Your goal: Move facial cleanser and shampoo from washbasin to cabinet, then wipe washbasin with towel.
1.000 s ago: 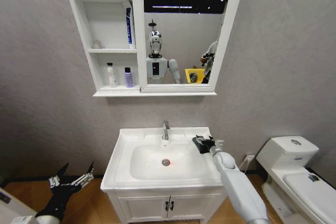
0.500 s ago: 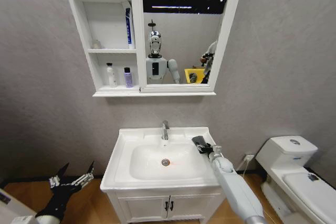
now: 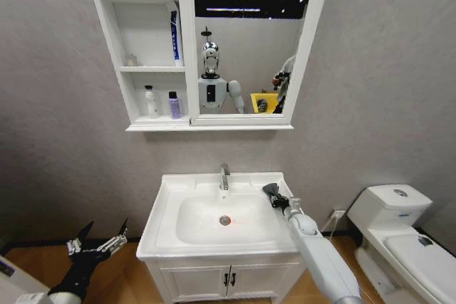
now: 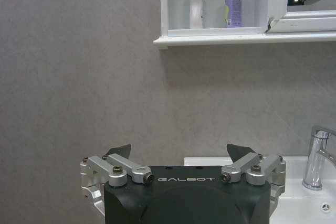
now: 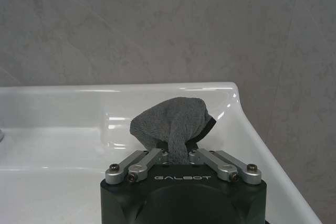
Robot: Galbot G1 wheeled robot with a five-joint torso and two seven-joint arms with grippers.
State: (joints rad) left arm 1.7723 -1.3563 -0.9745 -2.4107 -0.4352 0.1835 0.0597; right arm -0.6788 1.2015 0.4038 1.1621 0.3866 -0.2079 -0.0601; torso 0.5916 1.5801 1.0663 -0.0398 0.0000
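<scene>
The right gripper (image 5: 178,153) clenches the small dark grey folded towel (image 5: 170,121) over the white ceramic washbasin (image 3: 165,208); the left gripper (image 4: 178,153) hangs released.

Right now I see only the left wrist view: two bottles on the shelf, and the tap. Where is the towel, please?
Observer: The right hand is shut on the towel, which is bunched between its fingers.
Operator: Is it over the washbasin?
Observer: Yes, at the right rear corner of the washbasin, beside the bowl.
Operator: And where is the other arm?
Observer: The left hand hangs low, to the left of the washbasin and below its rim.
</scene>
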